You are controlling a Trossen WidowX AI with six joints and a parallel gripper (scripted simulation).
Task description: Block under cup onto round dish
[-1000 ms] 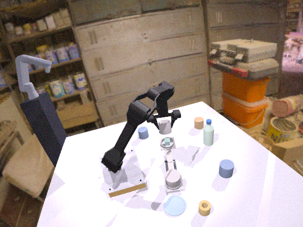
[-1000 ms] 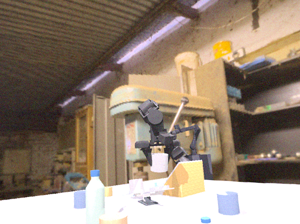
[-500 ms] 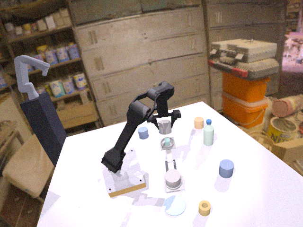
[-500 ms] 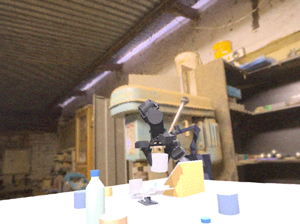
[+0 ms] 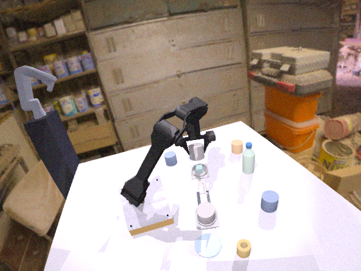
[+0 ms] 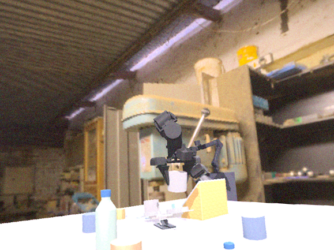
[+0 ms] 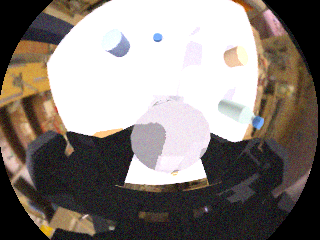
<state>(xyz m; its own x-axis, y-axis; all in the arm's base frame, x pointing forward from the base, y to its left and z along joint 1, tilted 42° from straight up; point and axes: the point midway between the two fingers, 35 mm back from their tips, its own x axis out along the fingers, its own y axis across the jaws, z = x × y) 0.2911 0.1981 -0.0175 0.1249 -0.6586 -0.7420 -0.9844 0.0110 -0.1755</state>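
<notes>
In the top view, the fingers [image 5: 196, 148] grip one grey cup [image 5: 196, 151] [image 6: 177, 181] [image 7: 170, 136] by its sides, up above the far end of the balance [image 5: 203, 198] [image 6: 169, 216]. The small teal block [image 5: 199, 168] [image 6: 173, 206] sits uncovered on that end. The other cup [image 5: 206, 213] [image 6: 150, 207] stands on the near end, and the round dish [image 5: 207, 245] lies on the counter [image 5: 98, 210] [image 6: 48, 234] [image 7: 90, 85] just in front of it.

In the exterior view, the gripped cup hangs upright, clear of the balance, which tilts; the block's end looks the higher one, though glare washes out the pans.

In the wrist view, the cup's round top fills the space between the dark fingers, and a capped bottle [image 7: 236, 111] lies off to one side of the picture.
</notes>
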